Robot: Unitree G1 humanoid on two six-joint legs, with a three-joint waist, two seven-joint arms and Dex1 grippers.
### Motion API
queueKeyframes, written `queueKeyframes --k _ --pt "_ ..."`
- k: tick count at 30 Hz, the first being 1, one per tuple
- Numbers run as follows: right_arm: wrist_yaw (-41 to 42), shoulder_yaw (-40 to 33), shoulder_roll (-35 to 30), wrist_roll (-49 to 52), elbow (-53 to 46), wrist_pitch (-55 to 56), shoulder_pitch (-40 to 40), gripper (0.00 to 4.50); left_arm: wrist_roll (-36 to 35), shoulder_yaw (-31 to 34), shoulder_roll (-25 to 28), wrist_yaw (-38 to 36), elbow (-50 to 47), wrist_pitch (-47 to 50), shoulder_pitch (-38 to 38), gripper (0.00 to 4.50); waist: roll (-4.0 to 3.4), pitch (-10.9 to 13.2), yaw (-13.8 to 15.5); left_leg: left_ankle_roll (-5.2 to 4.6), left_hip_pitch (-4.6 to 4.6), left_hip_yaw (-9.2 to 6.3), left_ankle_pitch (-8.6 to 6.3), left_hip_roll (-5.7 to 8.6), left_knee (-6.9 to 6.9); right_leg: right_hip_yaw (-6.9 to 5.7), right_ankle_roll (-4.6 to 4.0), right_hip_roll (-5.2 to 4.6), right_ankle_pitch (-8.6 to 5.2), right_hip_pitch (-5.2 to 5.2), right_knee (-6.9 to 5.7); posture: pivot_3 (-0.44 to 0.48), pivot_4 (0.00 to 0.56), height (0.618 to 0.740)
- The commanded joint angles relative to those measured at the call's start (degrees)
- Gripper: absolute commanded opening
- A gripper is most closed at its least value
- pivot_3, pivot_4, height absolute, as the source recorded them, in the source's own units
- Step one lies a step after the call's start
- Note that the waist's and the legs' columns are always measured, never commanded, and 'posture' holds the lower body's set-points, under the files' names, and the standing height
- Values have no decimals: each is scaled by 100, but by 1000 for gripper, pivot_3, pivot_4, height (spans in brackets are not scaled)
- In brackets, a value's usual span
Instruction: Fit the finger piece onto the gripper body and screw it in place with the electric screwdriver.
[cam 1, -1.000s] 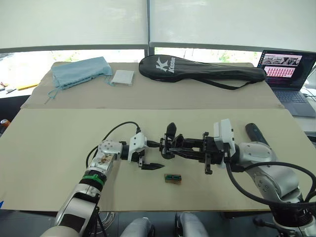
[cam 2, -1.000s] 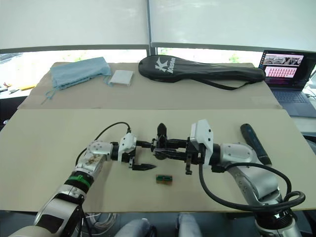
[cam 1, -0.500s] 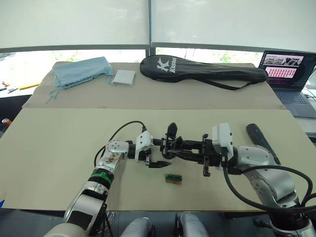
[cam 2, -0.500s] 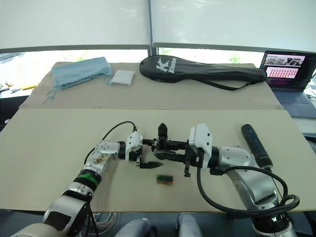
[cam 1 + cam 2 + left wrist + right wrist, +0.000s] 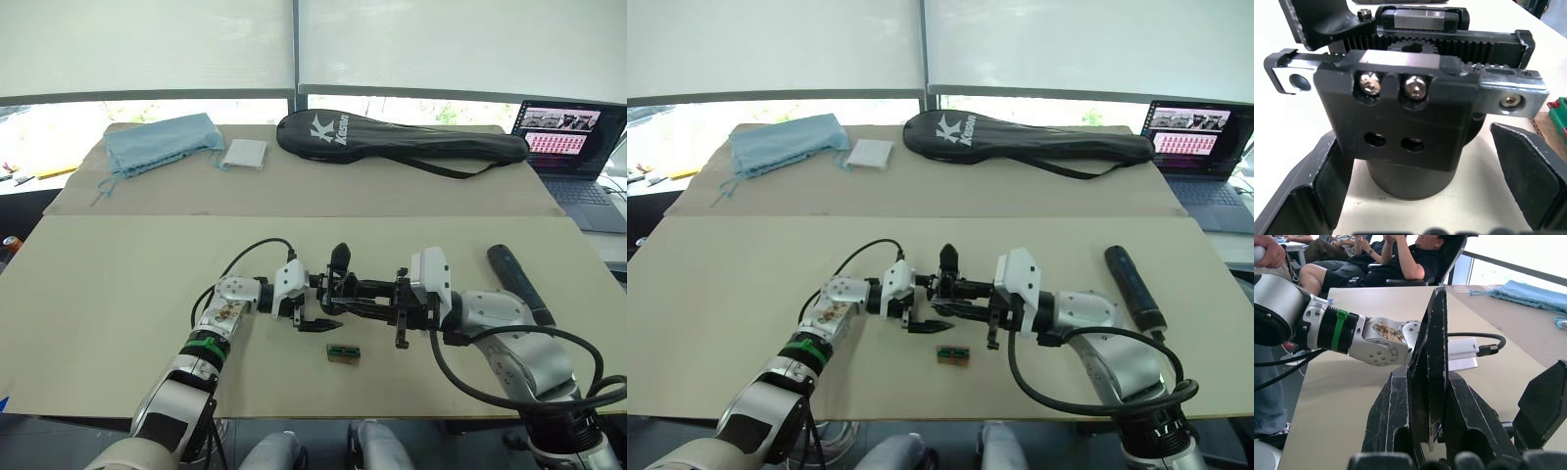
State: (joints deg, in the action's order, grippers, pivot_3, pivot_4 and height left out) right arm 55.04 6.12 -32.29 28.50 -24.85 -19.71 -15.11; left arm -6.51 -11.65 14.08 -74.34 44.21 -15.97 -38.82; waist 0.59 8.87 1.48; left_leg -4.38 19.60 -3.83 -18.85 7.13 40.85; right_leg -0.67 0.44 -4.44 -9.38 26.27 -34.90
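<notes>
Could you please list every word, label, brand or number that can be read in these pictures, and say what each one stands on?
"K" with "Kason" beside it, in white: on the long black racket bag at the back of the table.
Laptop at the right edge: its screen shows rows of content, too small to read.
Small green part on the table: no readable marking.
Nothing else carries legible text.

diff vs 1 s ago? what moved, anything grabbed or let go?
The left end effector moved in toward the gripper body and now straddles it, fingers open. The right end effector edged slightly inward at the body. Nothing newly gripped or released that I can see. The finger piece, electric screwdriver and small green part stayed put.
</notes>
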Motion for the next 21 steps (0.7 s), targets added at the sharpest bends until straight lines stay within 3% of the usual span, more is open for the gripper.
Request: queueKeyframes --k 1,4,21 --pt "46 -22 66 -9 18 205 -169 390 155 -90 -33 73 125 52 -61 3723 0 0 1 0 0 0 0 0 1 0 0 0 0 0 -1 0 150 740" --pt "56 83 177 -114 245 298 -322 390 245 -134 -9 119 224 -62 -62 2333 0 0 -13 0 -1 0 0 0 2 0 0 0 0 0 -2 0 150 740" --pt "277 463 509 -664 1103 694 -640 390 241 -154 122 164 52 37 51 2311 0 -2 -30 0 -3 0 0 1 4 -2 0 1 0 -1 -6 0 150 740"
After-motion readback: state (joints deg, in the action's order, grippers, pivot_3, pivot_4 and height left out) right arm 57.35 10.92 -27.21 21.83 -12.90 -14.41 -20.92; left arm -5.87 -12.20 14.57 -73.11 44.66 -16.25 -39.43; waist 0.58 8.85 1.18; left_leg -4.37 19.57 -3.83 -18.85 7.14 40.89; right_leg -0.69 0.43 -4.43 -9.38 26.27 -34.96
